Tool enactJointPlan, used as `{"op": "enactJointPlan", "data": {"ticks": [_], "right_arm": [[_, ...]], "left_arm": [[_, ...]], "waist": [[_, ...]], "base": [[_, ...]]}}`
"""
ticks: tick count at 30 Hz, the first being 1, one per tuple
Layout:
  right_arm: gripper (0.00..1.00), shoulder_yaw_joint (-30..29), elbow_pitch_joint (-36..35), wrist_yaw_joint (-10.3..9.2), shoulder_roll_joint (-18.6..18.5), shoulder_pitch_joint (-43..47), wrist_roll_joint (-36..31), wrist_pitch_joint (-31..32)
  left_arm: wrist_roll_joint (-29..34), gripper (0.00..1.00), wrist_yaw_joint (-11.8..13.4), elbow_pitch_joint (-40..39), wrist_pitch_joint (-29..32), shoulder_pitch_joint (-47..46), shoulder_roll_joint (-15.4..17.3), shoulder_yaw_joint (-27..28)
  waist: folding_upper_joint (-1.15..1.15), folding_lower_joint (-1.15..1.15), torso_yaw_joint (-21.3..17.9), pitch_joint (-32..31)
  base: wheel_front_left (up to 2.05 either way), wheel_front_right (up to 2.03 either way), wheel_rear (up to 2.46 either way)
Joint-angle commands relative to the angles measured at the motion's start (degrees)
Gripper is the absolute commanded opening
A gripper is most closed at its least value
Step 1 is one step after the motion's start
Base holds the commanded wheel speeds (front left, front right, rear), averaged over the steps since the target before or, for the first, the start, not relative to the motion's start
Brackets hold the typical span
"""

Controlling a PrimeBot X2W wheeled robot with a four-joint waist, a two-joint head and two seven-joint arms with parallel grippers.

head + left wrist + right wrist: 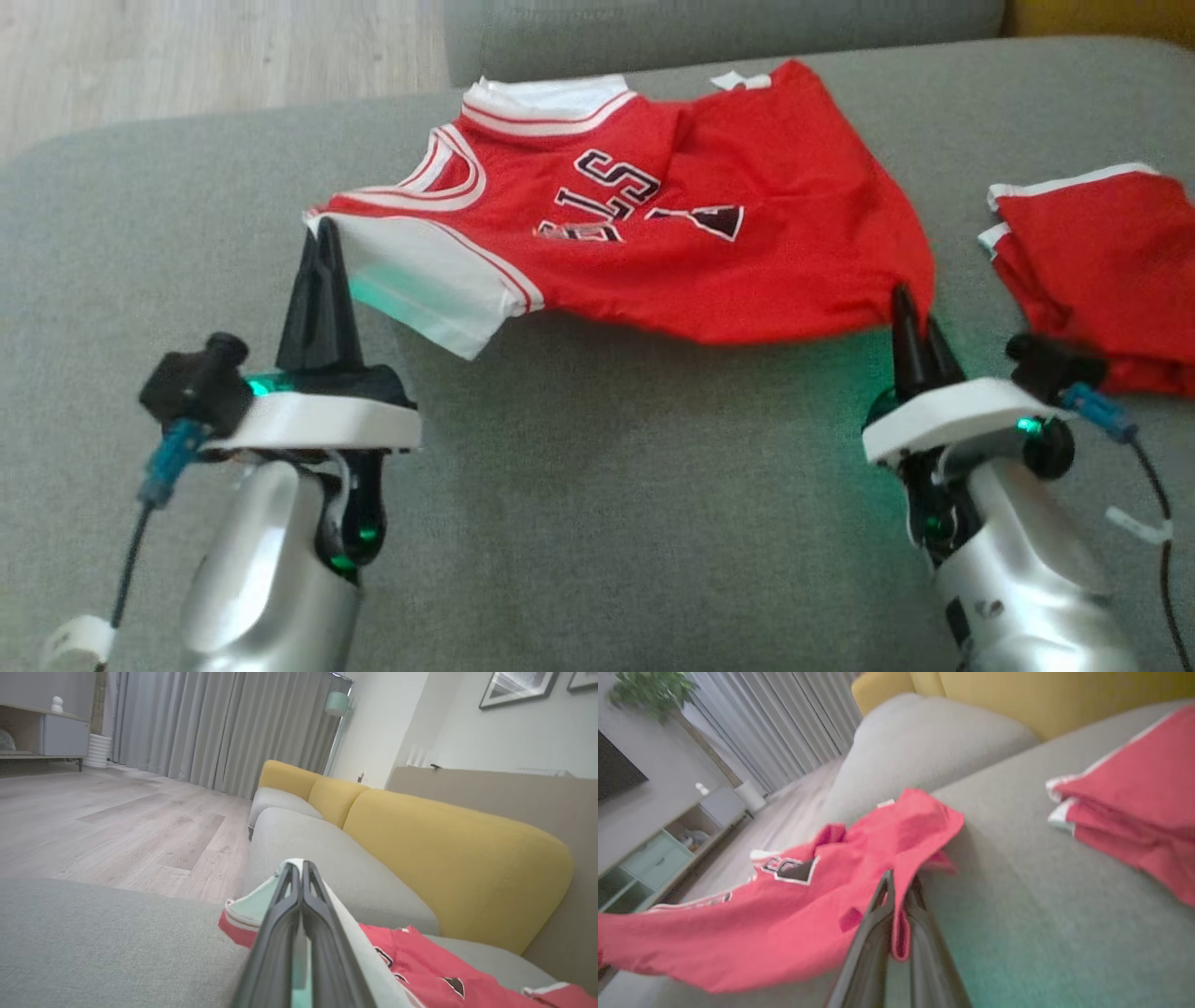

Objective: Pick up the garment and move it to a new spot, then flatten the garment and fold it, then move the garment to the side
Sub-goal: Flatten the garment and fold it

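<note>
The garment (709,233) is a red jersey with white trim and dark lettering, spread across the grey sofa seat (597,485). My left gripper (325,229) is shut on its white-edged shoulder corner, and white cloth shows pinched between the fingers (299,896) in the left wrist view. My right gripper (904,303) is shut on the red hem corner at the garment's right. Red cloth (896,858) drapes over the fingers (920,933) in the right wrist view, lifted a little off the seat.
A second red piece with white trim (1102,271) lies folded at the right edge of the seat (1134,812). Yellow back cushions (444,858) stand behind. Wooden floor (187,65) lies beyond the seat's far left edge.
</note>
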Motion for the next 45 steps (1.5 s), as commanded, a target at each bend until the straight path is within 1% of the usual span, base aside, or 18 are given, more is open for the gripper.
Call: {"op": "enactJointPlan", "data": {"ticks": [1, 7, 11, 12, 13, 18, 23, 26, 28, 30, 32, 36, 39, 41, 45], "right_arm": [[0.00, 0.34, -4.09, -0.04, 0.36, -0.78, -0.19, -0.92], [0.00, -3.91, -15.07, -0.04, 0.36, -1.43, -3.21, -0.55], [0.00, -5.77, -23.52, -0.04, 0.29, -2.11, -5.52, 2.92], [0.00, -5.77, -23.52, -0.04, 0.29, -2.11, -5.52, 2.92], [0.00, -6.09, -25.89, -0.04, 0.03, -2.22, -6.08, 4.02], [0.00, -7.78, -38.73, -0.04, -1.30, -2.37, -8.16, 10.34], [0.00, -9.01, -52.01, -0.04, -2.79, -1.89, -9.72, 18.54], [0.00, -9.83, -58.19, -0.04, -2.86, -1.87, -10.32, 23.85], [0.00, -10.12, -60.48, -0.04, -2.94, -2.90, -10.64, 26.68], [0.00, -10.26, -60.58, -0.04, -3.32, -4.94, -10.71, 28.64], [0.00, -10.08, -58.55, -0.04, -3.26, -8.09, -9.84, 29.84], [0.00, -8.36, -49.38, -0.04, -4.54, -17.80, -9.02, 29.28], [0.00, -6.56, -39.60, -0.04, -6.13, -27.34, -9.37, 26.53], [0.00, -5.27, -32.74, -0.04, -7.05, -34.41, -9.88, 23.61], [0.00, -4.59, -20.07, -0.04, -7.88, -47.06, -12.09, 15.24]], "left_arm": [[-1.44, 0.00, -0.63, -2.82, 0.28, -1.58, 1.11, 2.91], [-6.41, 0.00, -1.14, -7.18, 2.71, -5.27, 0.98, 5.85], [-9.89, 0.00, -1.02, -11.83, 4.43, -8.17, 0.70, 7.72], [-9.89, 0.00, -1.02, -11.83, 4.43, -8.17, 0.70, 7.72], [-10.64, 0.00, -0.77, -13.31, 4.80, -8.84, 0.63, 8.23], [-12.53, 0.00, 2.84, -23.15, 6.88, -11.15, 0.51, 10.87], [-15.81, 0.00, 6.61, -34.85, 10.61, -12.55, -0.07, 12.33], [-16.20, 0.00, 7.82, -38.75, 13.34, -13.87, 0.68, 12.09], [-16.21, 0.00, 8.42, -38.96, 15.05, -15.74, 1.48, 12.05], [-16.79, 0.00, 8.70, -37.10, 16.59, -18.72, 2.09, 12.14], [-17.02, 0.00, 8.39, -33.22, 17.84, -22.91, 3.34, 12.36], [-14.79, 0.00, 5.72, -20.50, 18.90, -33.08, 7.52, 11.42], [-13.57, 0.00, 4.19, -8.76, 18.42, -42.07, 9.26, 10.93], [-10.93, 0.00, 2.56, -1.75, 16.01, -48.48, 11.27, 10.10], [-9.27, 0.00, 0.93, 9.23, 10.29, -59.76, 12.13, 10.51]], "waist": [[0.00, 0.00, -0.36, -1.47], [0.00, 0.00, -0.01, -5.14], [0.00, 0.00, 0.03, -7.72], [0.00, 0.00, 0.03, -7.72], [0.00, 0.00, -0.03, -8.23], [0.00, 0.00, -0.63, -9.34], [0.00, 0.00, -0.92, -8.89], [0.00, 0.00, -1.02, -7.17], [0.00, 0.00, -1.18, -5.02], [0.00, 0.00, -1.24, -2.26], [0.00, 0.00, -1.32, 1.03], [0.00, 0.00, -1.34, 7.39], [0.00, 0.00, -0.92, 11.95], [0.00, 0.00, -0.85, 14.35], [0.00, 0.00, -0.64, 16.95]], "base": [[0.00, 0.00, 0.00], [0.00, 0.00, 0.00], [0.00, 0.00, 0.00], [0.00, 0.00, 0.00], [0.00, 0.00, 0.00], [0.00, 0.00, 0.00], [0.00, 0.00, 0.00], [0.00, 0.00, 0.00], [0.00, 0.00, 0.00], [0.00, 0.00, 0.00], [0.00, 0.00, 0.00], [0.00, 0.00, 0.00], [0.00, 0.00, 0.00], [0.00, 0.00, 0.00], [0.00, 0.00, 0.00]]}}
